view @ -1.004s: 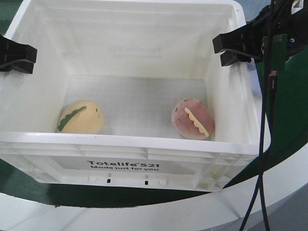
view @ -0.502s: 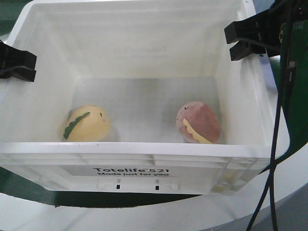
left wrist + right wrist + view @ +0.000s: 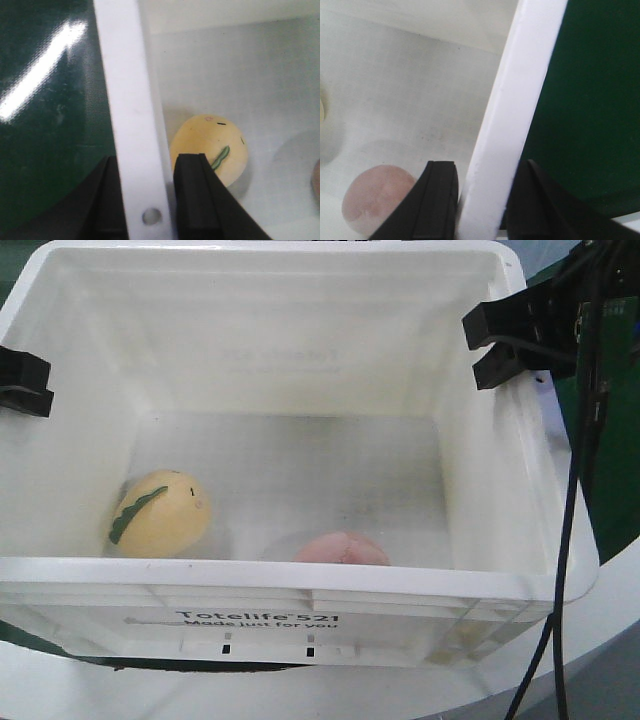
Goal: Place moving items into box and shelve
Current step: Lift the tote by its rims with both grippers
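Observation:
The white box, printed "Totelife 521", fills the front view. Both moving items lie inside it. The pale yellow ball with a green leaf strip rests at the front left. The pinkish ball sits against the front wall, half hidden by the rim. My left gripper is shut on the box's left rim, one finger on each side, with the yellow ball just beyond the inner finger. My right gripper is shut on the right rim, and the pinkish ball lies below its inner finger.
A dark green surface lies under and beside the box, bordered by a curved white edge at the front right. A black cable hangs down along the right arm, just outside the box's right wall.
The box has shifted between the grippers. The pinkish ball rolled left and forward to the front wall, and the yellow ball slid slightly left. Both grippers kept their hold on the rims.

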Controlling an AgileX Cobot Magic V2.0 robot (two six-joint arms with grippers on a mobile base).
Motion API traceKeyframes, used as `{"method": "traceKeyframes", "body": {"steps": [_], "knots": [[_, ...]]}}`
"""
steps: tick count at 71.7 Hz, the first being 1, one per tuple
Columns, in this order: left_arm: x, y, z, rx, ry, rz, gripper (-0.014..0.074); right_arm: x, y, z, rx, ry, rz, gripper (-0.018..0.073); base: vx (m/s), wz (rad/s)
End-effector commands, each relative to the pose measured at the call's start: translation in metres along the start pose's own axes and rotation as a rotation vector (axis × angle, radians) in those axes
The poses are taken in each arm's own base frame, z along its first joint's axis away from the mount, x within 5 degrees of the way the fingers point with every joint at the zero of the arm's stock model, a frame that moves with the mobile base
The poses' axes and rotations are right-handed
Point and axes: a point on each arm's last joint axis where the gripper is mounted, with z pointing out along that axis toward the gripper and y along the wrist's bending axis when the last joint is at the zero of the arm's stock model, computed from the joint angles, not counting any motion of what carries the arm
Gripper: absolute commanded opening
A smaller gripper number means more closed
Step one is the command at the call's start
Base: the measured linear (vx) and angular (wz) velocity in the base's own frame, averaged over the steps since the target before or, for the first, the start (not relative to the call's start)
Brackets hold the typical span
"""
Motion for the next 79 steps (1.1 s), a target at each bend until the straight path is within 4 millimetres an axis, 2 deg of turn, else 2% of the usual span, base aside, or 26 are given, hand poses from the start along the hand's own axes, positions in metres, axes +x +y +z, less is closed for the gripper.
{"method": "traceKeyframes", "body": {"steps": [1, 22, 79], "knots": [[-0.008, -0.009, -0.031, 0.064, -0.19, 0.011, -0.0023, -0.009, 0.007, -0.027, -0.051, -0.175, -0.025, -0.0012, 0.0, 0.0], [-0.005, -0.009, -0.033, 0.064, -0.175, 0.022, -0.002, -0.009, 0.007, -0.027, -0.051, -0.173, -0.025, -0.0012, 0.0, 0.0], [-0.017, -0.009, -0.031, 0.064, -0.287, 0.01, -0.002, -0.009, 0.007, -0.027, -0.051, -0.173, -0.025, -0.0012, 0.0, 0.0]]}}
